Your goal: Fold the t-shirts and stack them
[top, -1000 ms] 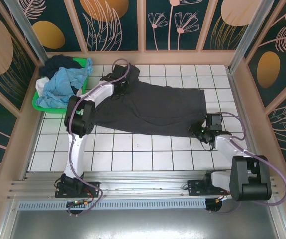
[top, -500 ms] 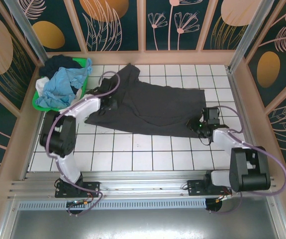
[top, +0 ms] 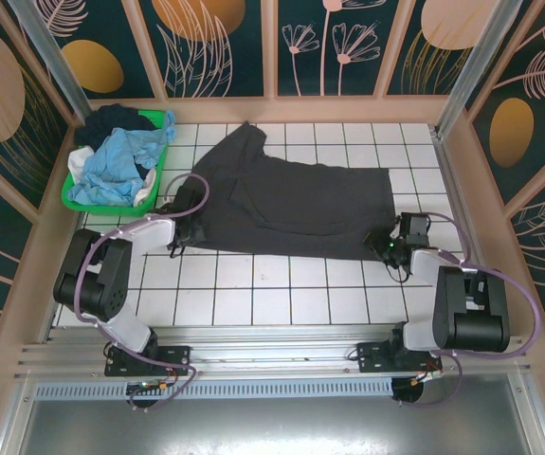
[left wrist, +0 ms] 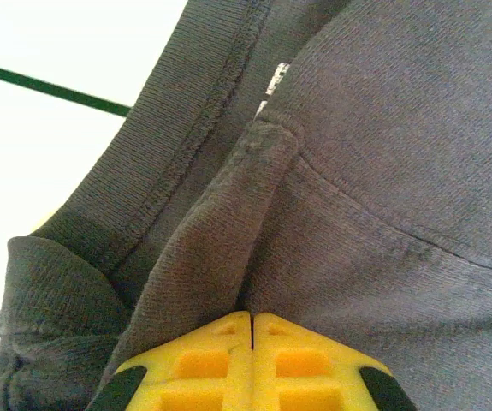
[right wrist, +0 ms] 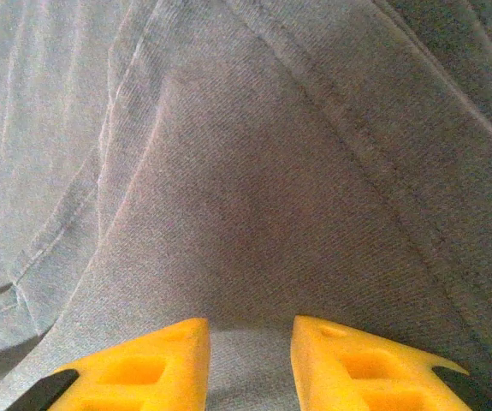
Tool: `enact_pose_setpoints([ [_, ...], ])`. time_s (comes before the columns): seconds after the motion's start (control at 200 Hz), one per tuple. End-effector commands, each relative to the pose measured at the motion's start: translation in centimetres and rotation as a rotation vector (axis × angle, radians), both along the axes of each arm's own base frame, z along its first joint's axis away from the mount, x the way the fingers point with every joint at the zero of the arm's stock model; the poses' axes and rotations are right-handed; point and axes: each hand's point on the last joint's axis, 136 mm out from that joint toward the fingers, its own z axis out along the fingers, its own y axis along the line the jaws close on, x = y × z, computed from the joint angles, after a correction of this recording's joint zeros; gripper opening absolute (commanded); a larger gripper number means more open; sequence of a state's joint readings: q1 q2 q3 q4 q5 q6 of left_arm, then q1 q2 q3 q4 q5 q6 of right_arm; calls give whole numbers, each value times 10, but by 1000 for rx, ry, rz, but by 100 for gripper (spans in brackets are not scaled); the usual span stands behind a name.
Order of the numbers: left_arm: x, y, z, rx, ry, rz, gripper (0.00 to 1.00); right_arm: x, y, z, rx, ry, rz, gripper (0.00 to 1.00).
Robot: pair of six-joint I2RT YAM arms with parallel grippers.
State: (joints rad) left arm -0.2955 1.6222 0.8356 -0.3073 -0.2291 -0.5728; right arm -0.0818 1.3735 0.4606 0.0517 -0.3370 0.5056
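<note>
Right of the green basket (top: 76, 200), the grey shirt (top: 291, 204) lies spread on the tiled table (top: 253, 294). On the basket side, the left gripper (left wrist: 251, 320) has its jaws pressed together, pinching a ridge of cloth. At the shirt's far corner, the right gripper (right wrist: 250, 330) is open over the cloth. More shirts (top: 111, 163) are heaped in the basket.

No legible text or labels
</note>
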Motion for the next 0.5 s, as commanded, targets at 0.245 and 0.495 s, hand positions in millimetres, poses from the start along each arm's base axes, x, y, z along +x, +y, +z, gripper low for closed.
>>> enact_pose_setpoints([
  [0.245,-40,20,2,-9,15,81,1,-25,-28,-1,-59,62,-76,34],
  [0.495,-25,20,21,0,-44,72,43,-21,-16,15,-11,-3,-50,35],
])
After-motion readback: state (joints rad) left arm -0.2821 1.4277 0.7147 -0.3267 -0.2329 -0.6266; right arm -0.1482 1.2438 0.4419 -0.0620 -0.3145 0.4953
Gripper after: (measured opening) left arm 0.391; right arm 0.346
